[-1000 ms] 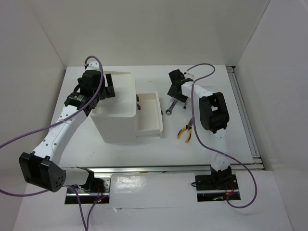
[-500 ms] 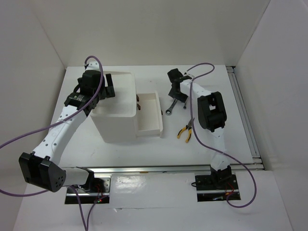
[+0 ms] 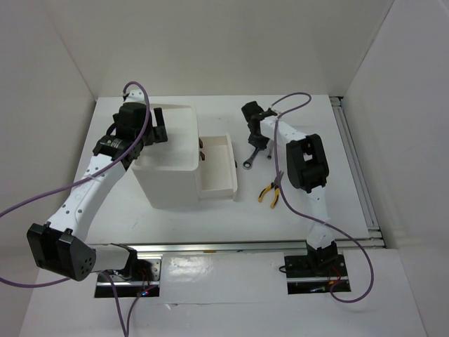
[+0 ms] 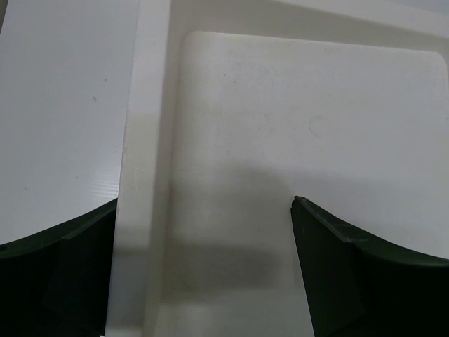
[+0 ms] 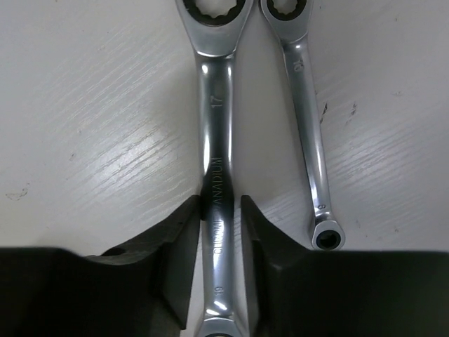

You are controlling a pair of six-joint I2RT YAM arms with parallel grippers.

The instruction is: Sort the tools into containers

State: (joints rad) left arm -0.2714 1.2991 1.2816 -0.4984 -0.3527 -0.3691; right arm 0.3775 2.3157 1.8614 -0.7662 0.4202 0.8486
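Note:
My right gripper [image 5: 221, 210] is down on the table, shut on the shaft of a large silver ratchet wrench [image 5: 214, 105], which lies flat. A smaller silver wrench [image 5: 305, 105] lies just to its right, apart from the fingers. In the top view the right gripper [image 3: 257, 142] is at the wrench's [image 3: 249, 160] far end. Yellow-handled pliers [image 3: 270, 191] lie nearer. My left gripper [image 4: 203, 225] is open and empty over the recessed top tray [image 4: 295, 105] of the white box [image 3: 168, 175]. No screwdrivers show.
One white drawer [image 3: 219, 168] is pulled out to the box's right, with dark knobs [image 3: 202, 152] beside it. A metal rail [image 3: 354, 168] runs along the table's right edge. White walls enclose the table on three sides.
My right gripper has shifted slightly nearer along the wrench. The wrench, pliers and left arm have not visibly moved.

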